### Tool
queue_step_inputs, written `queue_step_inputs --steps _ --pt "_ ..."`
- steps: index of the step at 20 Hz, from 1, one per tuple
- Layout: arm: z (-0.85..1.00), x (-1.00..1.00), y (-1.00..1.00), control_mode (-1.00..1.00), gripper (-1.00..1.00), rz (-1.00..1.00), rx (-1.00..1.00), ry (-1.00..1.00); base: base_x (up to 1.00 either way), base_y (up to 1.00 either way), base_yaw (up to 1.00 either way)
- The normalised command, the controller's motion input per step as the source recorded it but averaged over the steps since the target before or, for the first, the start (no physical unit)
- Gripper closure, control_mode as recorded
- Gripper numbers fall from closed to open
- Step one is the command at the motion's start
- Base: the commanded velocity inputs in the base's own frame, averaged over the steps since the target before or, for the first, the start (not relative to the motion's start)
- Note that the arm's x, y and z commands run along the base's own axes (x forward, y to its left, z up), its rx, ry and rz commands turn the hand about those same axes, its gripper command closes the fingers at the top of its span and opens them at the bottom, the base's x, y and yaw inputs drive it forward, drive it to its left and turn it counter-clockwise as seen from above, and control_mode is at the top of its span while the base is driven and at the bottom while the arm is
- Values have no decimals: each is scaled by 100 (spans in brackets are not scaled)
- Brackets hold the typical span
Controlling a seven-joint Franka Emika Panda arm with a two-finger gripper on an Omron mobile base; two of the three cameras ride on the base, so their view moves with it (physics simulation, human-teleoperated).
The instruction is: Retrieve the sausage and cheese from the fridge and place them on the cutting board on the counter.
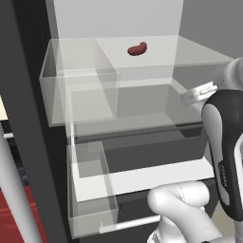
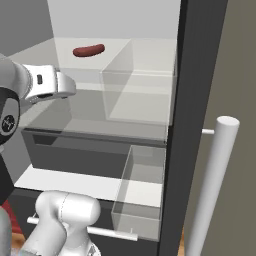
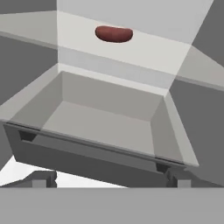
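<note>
sausage [image 3: 113,34]: lying on the pale upper shelf [image 1: 161,52] inside the fridge [image 2: 192,100], dark red, on its own
gripper [image 3: 109,181]: jaws spread wide, nothing between them (fingertips [image 3: 39,180] barely peek in)
gap: sausage sits well beyond and above the gripper, past a clear bin [image 3: 105,127]

dark red-maroon sausage [image 1: 137,49], pale fridge [image 1: 142,19] interior
</note>
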Motion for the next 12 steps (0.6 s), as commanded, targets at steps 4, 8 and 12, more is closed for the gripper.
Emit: queue_step_inputs --steps 4,8,12 --pt "20 9 0 -100 -100 0 0 2 0 0 0" --pt "-1 28 7 -100 -100 0 0 12 0 0 0" --pt "1 32 17 -100 -100 -15 9 -20 0 0 0"
